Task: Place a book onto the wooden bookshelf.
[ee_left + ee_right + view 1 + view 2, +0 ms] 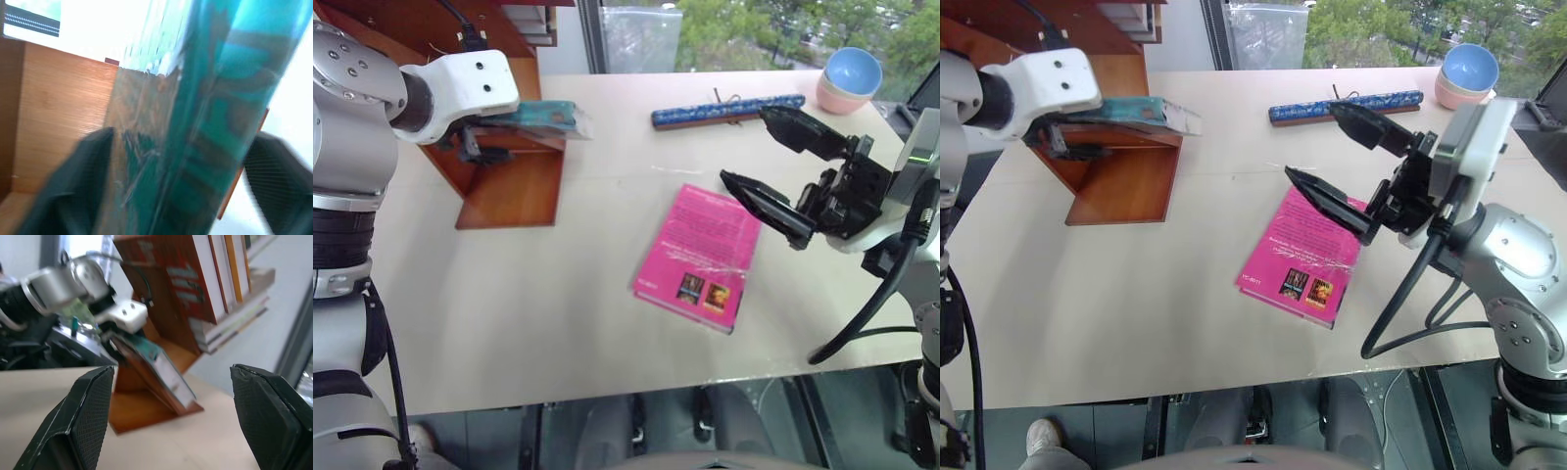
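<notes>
Teal book [543, 116] standing on a board of the wooden bookshelf [509, 186], left gripper [475, 142] around its near end

Left fingers [63, 191] blurred in the wrist view, one dark pad either side of the book; whether pinching or letting go, cannot tell. Shelf's upper part cut off by the frame edge. Right gripper [1337, 157] raised over the table [558, 323], jaws spread wide, empty. Pink book [700, 245] flat below it, one corner hidden by a finger. Bowls [850, 78] at the far edge

Book [544, 116] glossy – bookshelf [514, 186] polished wood.
</notes>
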### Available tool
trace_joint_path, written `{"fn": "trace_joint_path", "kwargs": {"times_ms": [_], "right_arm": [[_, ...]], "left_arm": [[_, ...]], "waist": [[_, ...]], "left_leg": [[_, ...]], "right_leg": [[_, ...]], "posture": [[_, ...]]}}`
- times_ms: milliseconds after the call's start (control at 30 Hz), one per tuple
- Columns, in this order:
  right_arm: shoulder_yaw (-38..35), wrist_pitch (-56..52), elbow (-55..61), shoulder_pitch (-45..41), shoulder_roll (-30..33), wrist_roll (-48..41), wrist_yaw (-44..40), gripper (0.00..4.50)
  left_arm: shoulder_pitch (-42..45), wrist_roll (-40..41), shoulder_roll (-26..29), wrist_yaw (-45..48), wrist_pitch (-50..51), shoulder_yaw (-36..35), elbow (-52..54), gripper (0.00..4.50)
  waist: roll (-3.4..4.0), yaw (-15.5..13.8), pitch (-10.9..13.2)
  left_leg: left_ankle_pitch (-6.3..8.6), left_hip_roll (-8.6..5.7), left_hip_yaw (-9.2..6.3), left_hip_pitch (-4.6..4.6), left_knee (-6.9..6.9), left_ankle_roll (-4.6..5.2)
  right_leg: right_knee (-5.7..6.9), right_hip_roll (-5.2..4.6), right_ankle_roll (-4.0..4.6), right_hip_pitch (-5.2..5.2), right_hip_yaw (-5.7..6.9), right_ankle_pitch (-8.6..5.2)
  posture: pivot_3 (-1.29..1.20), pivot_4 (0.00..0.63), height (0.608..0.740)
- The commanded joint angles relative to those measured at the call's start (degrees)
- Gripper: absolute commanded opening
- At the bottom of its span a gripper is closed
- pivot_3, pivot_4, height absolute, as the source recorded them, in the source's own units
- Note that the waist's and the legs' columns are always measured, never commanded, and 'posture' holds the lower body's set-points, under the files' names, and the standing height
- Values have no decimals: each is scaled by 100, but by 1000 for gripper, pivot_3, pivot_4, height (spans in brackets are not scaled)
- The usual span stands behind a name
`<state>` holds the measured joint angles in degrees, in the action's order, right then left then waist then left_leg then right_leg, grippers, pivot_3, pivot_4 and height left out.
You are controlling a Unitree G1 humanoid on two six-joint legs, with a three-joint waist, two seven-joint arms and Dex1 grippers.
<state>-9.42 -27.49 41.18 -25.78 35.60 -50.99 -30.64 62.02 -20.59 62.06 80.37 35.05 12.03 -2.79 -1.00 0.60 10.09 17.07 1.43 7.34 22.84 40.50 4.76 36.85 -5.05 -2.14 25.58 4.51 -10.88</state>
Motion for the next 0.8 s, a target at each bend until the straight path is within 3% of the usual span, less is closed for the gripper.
{"fn": "trace_joint_path", "kwargs": {"times_ms": [33, 267, 433, 600, 633, 733, 800], "right_arm": [[-74, 4, 47, -151, -3, -204, 6, 3876], [-298, -215, -42, -26, 321, -526, -195, 3876], [-466, -390, -206, 15, 615, -761, -335, 3876], [-602, -587, -280, 178, 930, -908, -436, 3876], [-627, -646, -231, 327, 1029, -851, -448, 3876], [-780, -805, 88, 1030, 1299, -738, -489, 3876], [-852, -836, 303, 1532, 1494, -522, -531, 3876]], "left_arm": [[-69, 244, 224, 48, 212, -319, 296, 4480], [-261, 1385, 644, 403, 1567, -1161, 1040, 4480], [-1047, 2585, 616, 362, 2082, -2674, 1760, 4480], [-1944, 4277, -546, 118, 2944, -4029, 3080, 4480], [-2197, 4574, -1122, -188, 3169, -4240, 3436, 4480], [-3204, 5128, -2568, -1066, 3281, -4225, 4149, 4480], [-3684, 5124, -3175, -1636, 2917, -3933, 4269, 4480]], "waist": [[0, -1, 0], [-5, 4, 4], [-6, 8, 5], [-5, -27, 0], [-5, -36, -1], [-4, -69, -4], [-13, -108, 2]], "left_leg": [[0, 0, 0, 0, 0, 0], [1, 1, -1, 4, -1, 2], [1, 3, -2, 0, -2, 1], [1, 1, -12, 0, 8, 1], [1, 0, -15, 0, 12, 1], [1, -3, -30, -2, 23, 1], [2, -3, -46, -6, 29, 1]], "right_leg": [[0, -1, 0, 0, 0, 0], [-3, -2, 0, 2, 2, 0], [-2, -4, -7, 2, 1, -5], [-1, -12, -17, -8, 8, -10], [1, -15, -10, -10, 10, -6], [-1, -19, 3, -25, 21, 3], [-5, -21, 4, -41, 22, 3]], "posture": [[0, 150, 738], [0, 150, 738], [0, 150, 738], [0, 150, 738], [0, 150, 738], [0, 150, 738], [0, 150, 738]]}}
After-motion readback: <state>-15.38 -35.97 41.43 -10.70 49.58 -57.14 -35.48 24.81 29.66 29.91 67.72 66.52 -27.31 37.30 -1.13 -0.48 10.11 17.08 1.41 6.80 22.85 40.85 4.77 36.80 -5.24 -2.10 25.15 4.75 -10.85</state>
